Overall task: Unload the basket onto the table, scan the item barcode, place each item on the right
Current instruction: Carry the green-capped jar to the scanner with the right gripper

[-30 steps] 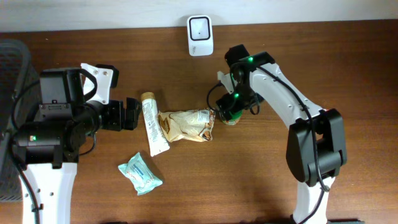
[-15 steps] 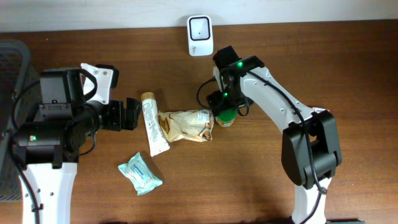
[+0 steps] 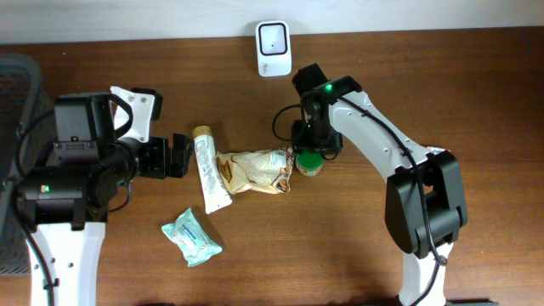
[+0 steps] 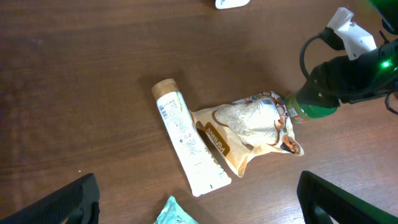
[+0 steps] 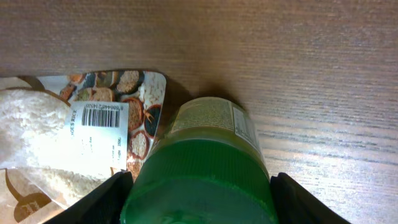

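A jar with a green lid (image 3: pixel 308 163) (image 5: pixel 205 168) stands on the wooden table just right of a beige grain bag (image 3: pixel 252 170). My right gripper (image 3: pixel 308 151) (image 5: pixel 200 202) is over it, its fingers (image 5: pixel 106 202) pressed against both sides of the lid. The bag's barcode label (image 5: pixel 102 115) faces up beside the jar. A white scanner (image 3: pixel 274 36) stands at the table's far edge. At the left my left gripper (image 3: pixel 180 155) (image 4: pixel 199 205) hangs open and empty, short of a cream tube (image 3: pixel 208 170) (image 4: pixel 186 146).
A teal packet (image 3: pixel 192 237) (image 4: pixel 177 214) lies near the front, below the tube. A dark mesh basket (image 3: pixel 13 127) stands at the far left edge. The grain bag (image 4: pixel 249 127) touches the tube's right side.
The right gripper has shifted slightly left over the jar and its fingers have closed in onto the green lid. The left arm and the other items have stayed put.
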